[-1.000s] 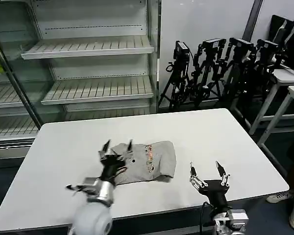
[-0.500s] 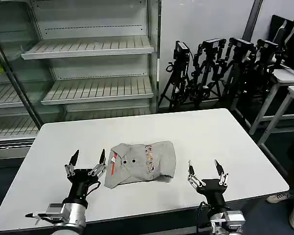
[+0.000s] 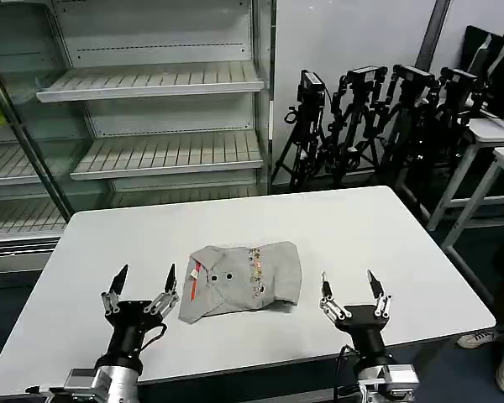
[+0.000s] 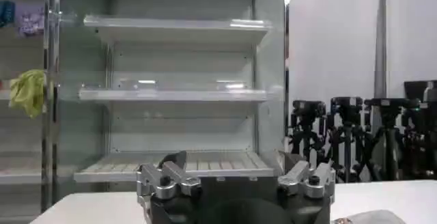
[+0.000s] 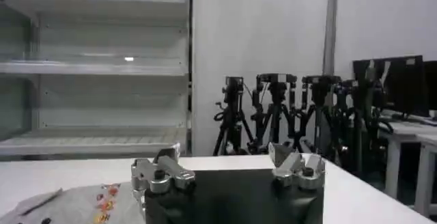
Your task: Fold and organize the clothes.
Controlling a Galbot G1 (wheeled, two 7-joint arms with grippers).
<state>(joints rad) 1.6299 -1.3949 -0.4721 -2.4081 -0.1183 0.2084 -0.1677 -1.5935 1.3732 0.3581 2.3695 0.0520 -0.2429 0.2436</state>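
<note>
A: Grippers?

B: I see the left gripper (image 3: pixel 140 284) at the table's (image 3: pixel 386 227) near edge, fingers spread wide, holding nothing. The right gripper (image 3: pixel 351 290) is along the same edge, also spread wide and empty.

A: And the shirt?

B: The grey T-shirt (image 3: pixel 242 280) lies folded mid-table, between the two grippers and just beyond them, touching neither. Printed graphic (image 3: pixel 255 273) faces up. Behind the table I see shelving (image 3: pixel 151 109) and tripods (image 3: pixel 370 117).

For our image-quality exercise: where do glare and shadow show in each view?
Head view: the T-shirt casts only a faint shadow on the white table. Left wrist view: bright reflections streak the metal shelves. Right wrist view: a light spot glints on a shelf edge.
</note>
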